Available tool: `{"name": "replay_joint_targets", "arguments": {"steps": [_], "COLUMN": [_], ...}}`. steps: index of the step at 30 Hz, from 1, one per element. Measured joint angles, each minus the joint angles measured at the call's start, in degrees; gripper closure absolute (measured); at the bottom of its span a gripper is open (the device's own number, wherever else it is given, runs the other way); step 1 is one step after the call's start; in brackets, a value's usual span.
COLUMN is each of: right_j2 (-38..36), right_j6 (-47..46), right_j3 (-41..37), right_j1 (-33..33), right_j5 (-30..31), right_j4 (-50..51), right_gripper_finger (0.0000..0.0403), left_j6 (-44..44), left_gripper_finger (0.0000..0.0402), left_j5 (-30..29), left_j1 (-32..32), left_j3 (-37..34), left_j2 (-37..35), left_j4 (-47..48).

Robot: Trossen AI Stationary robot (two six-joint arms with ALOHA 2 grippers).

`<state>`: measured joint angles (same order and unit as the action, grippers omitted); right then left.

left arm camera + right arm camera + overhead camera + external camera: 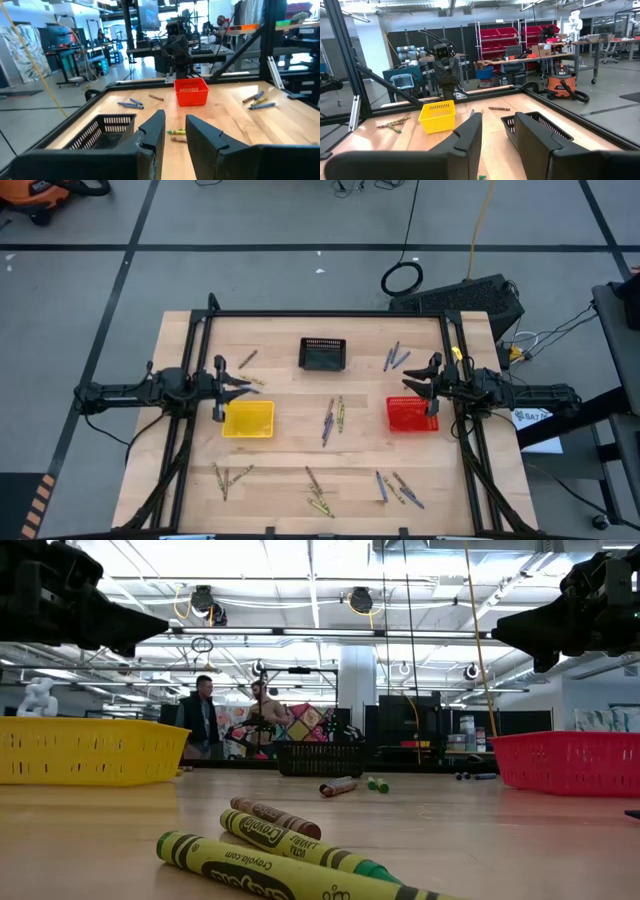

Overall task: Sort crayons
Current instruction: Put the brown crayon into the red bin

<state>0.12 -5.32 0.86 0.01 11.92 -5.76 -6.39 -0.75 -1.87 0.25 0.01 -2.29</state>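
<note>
A grey floor [300,220] crossed by dark lines surrounds the wooden desk [290,470]; beyond, red storage bins [512,37] fill shelves, two people [205,720] stand under ceiling lights [360,600].

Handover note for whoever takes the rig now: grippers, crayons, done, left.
Left gripper: jaws open, empty, above the table just behind the yellow basket.
Right gripper: jaws open, empty, just behind the red basket.
Crayons: scattered on the table in loose groups, along the front edge, mid-table, and at the back either side of the black basket.
Done: no crayon visibly in a basket.
Left: all the sorting.
</note>
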Motion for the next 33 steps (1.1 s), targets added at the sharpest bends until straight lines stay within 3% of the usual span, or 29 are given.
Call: {"name": "replay_joint_targets", "arguments": {"steps": [20,33], "right_j2": [0.0,0.0], "right_j6": [-0.2,-14.1], "right_j3": [0.0,0.0], "right_j1": [0.0,0.0], "right_j5": [0.0,0.0], "right_j4": [0.0,0.0], "right_gripper_finger": [0.0300,0.0300], "left_j6": [0.1,0.1], "left_gripper_finger": [0.0318,0.0318], "left_j5": [2.8,3.6], "left_j1": [0.0,0.0], "left_j3": [0.0,0.0], "left_j2": [0.0,0.0], "left_j4": [0.2,-3.3]}}
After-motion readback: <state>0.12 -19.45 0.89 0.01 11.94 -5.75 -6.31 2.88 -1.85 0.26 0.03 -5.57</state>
